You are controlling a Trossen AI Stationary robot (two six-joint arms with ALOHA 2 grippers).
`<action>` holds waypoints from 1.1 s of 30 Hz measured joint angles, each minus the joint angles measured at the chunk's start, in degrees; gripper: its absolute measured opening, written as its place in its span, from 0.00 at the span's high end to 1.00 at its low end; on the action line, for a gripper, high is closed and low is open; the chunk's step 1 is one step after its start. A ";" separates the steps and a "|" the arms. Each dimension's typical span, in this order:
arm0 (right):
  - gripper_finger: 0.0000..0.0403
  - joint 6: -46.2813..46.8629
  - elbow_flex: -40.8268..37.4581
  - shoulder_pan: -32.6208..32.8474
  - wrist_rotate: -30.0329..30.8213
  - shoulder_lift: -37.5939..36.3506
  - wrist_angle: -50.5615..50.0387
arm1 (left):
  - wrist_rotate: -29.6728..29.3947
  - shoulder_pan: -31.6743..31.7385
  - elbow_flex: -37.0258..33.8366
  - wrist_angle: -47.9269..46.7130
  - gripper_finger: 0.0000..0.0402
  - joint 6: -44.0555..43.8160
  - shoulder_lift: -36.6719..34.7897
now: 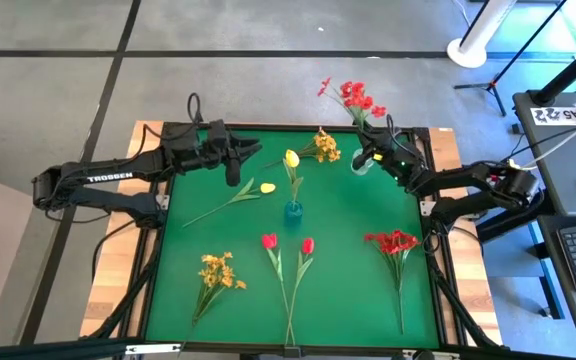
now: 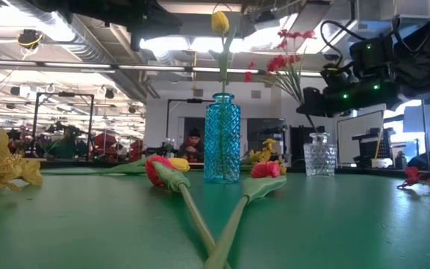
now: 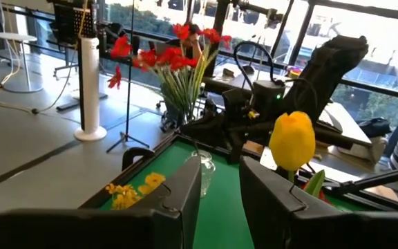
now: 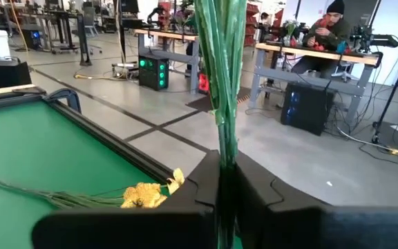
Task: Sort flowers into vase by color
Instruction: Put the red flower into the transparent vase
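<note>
My right gripper is at the table's far right, shut on a red small-blossom spray above a clear glass vase. My left gripper hovers open near the far edge, touching nothing. A blue vase stands mid-table with a yellow tulip in it. Lying flat on the cloth are a yellow tulip, two red tulips, a red spray and two yellow-orange clusters. My right gripper pinches the red spray's bundled green stems between its two fingers, which lie across the stems. The spray is lifted clear of the table. It stands tilted, with its blossoms above the fingers. Its lower end shows below the gripper.
The green table has a black raised rim. The far yellow-orange cluster lies close to that rim, between the two grippers. The near half of the table holds most of the lying flowers. A person sits at a bench in the room beyond.
</note>
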 joint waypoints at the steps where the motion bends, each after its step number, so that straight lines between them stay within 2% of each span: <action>1: 0.91 0.00 0.00 0.00 0.01 -0.32 -0.05 | 0.00 0.00 0.00 -0.42 0.76 0.00 0.00; 7: 0.78 -0.02 0.00 0.00 0.02 -3.74 -3.90 | -0.06 0.00 0.00 -2.02 0.76 0.00 0.00; 14: 0.57 0.02 0.00 0.00 3.31 -9.63 -16.23 | -0.48 0.00 0.00 -2.61 0.76 0.09 0.00; 20: 0.45 1.83 0.00 0.02 0.95 -17.50 -24.01 | -0.51 0.02 -0.02 -2.61 0.76 0.17 0.00; 26: 0.39 2.27 0.00 0.02 -2.88 -27.61 -29.50 | -0.50 0.01 -0.01 -2.61 0.76 0.17 0.00; 33: 0.38 5.30 0.00 0.04 -8.21 -38.32 -37.22 | -0.50 0.00 -0.02 -2.61 0.76 0.17 0.00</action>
